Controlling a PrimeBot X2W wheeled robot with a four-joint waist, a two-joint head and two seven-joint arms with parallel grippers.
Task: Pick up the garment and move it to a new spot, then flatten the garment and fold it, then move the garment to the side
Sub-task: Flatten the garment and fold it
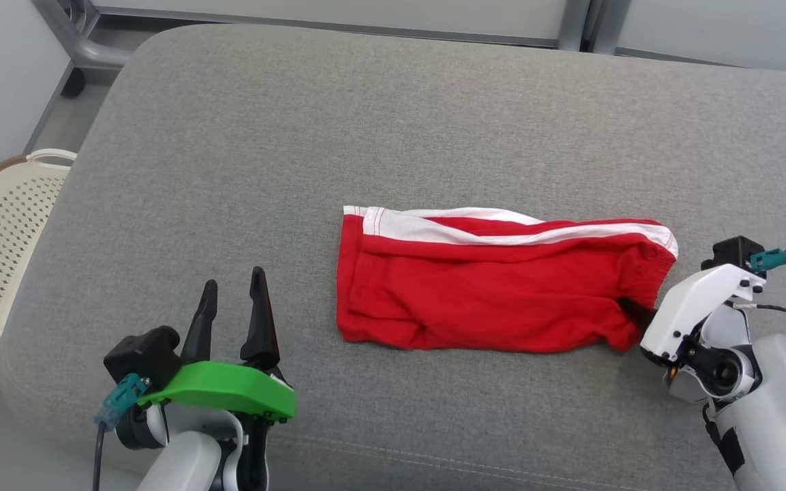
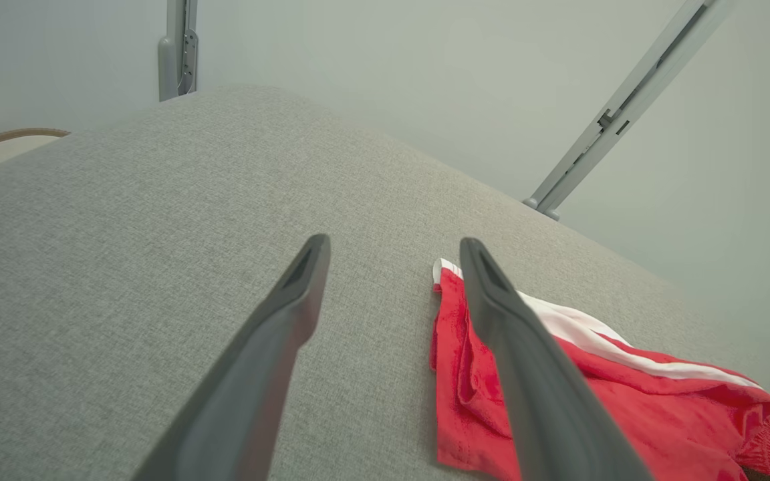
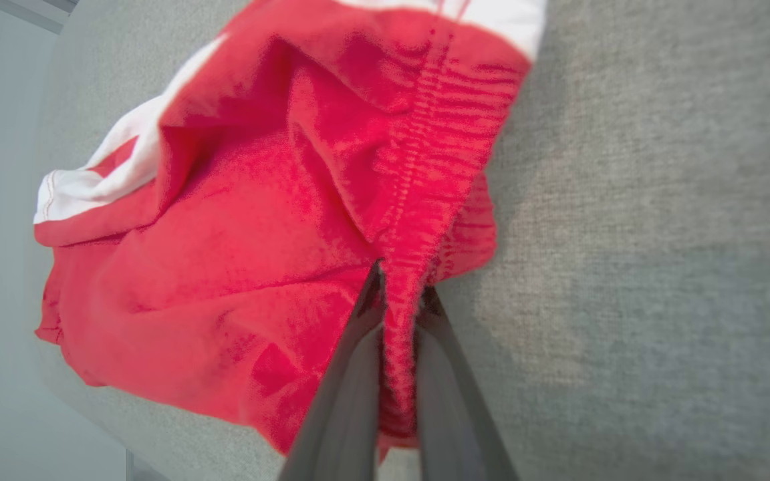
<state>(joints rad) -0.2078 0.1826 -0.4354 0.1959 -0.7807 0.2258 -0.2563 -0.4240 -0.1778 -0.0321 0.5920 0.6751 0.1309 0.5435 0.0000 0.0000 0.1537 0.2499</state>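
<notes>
the grey fabric cushion (image 1: 229,150) carries the work; its corners are rounded. the red shorts (image 1: 488,293), with white side stripes, lie rumpled right of centre, nearer the near edge, with the elastic waistband (image 3: 425,153) toward the right edge. the right gripper (image 1: 635,312) is closed on the waistband, fabric pinched between both fingers. the left gripper (image 1: 234,279) sits by the near-left corner, jaws spread wide, holding nothing, apart from the shorts. beyond the far-left corner stands a grey metal frame (image 1: 86,41) with a dark caster (image 1: 74,83). a cream perforated basket (image 1: 4,225) stands beside the left edge. pale panels (image 1: 338,8) back the far edge.
</notes>
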